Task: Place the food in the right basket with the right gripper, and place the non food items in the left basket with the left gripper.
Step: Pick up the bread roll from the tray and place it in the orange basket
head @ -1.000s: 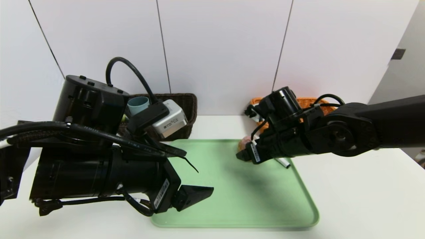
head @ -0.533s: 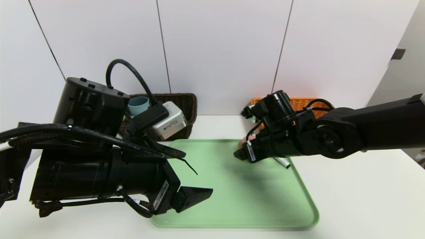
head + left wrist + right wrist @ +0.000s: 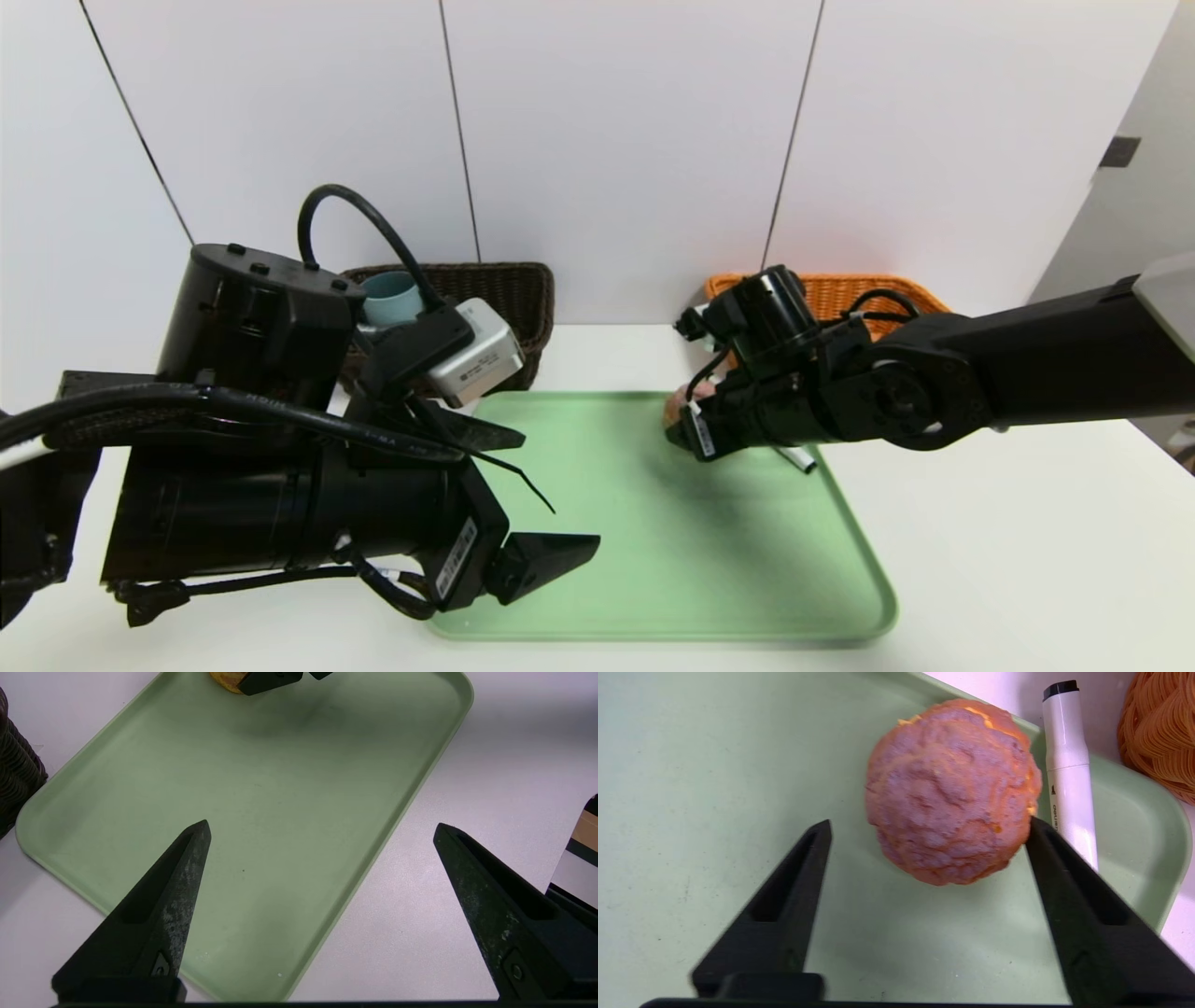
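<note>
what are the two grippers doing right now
left gripper: open, empty, over the near left of the tray
right gripper: open around the bun, one finger at its side, no grip yet

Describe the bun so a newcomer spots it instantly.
Find the big green tray on the white table. At its far edge, toward the orange basket, sits a round, pinkish-tan bun with a cracked top. Its neighbour, the marker, is slim, white and black-tipped.

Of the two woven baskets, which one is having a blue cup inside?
The dark brown basket, at the robot's left, has the blue cup; the other basket is orange.
</note>
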{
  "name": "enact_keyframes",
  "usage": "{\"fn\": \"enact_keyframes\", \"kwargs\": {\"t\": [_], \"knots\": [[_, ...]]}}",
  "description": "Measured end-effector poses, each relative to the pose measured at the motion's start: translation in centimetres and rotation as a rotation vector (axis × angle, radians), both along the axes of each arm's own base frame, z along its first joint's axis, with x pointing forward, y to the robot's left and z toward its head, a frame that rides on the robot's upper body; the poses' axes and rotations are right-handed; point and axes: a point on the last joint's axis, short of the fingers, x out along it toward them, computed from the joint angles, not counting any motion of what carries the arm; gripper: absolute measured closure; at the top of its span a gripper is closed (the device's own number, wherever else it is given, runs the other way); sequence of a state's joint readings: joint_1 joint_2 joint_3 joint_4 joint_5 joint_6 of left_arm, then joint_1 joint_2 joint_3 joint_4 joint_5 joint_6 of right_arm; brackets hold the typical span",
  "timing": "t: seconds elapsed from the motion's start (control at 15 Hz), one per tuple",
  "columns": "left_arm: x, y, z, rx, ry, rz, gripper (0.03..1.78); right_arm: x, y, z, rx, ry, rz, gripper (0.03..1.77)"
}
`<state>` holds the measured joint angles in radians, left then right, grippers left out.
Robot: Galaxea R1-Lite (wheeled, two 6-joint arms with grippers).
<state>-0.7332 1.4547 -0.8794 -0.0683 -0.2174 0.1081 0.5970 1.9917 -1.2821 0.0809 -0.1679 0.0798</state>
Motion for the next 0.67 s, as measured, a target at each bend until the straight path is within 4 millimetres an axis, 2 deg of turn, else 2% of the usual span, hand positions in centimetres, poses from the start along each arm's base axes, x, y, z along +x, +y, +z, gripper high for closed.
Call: {"fn": "enact_keyframes", "kwargs": {"t": [0.13,0.33,0.47,0.67], "knots": [[0.0,0.0,0.0,0.001,0.001,0.0,0.12,0.0,0.0,-0.1,-0.012,-0.003,-0.011,0.76],[0.0,0.0,0.0,0.0,0.0,-0.001,0.12,0.0,0.1,-0.2,-0.012,0.001,-0.011,1.05],[0.0,0.0,0.1,-0.002,-0.004,0.0,0.12,-0.2,0.1,-0.1,-0.008,0.0,-0.009,1.71],[-0.1,0.1,0.3,-0.008,-0.01,0.0,0.12,-0.7,0.0,0.9,0.009,-0.017,-0.002,1.71]]}}
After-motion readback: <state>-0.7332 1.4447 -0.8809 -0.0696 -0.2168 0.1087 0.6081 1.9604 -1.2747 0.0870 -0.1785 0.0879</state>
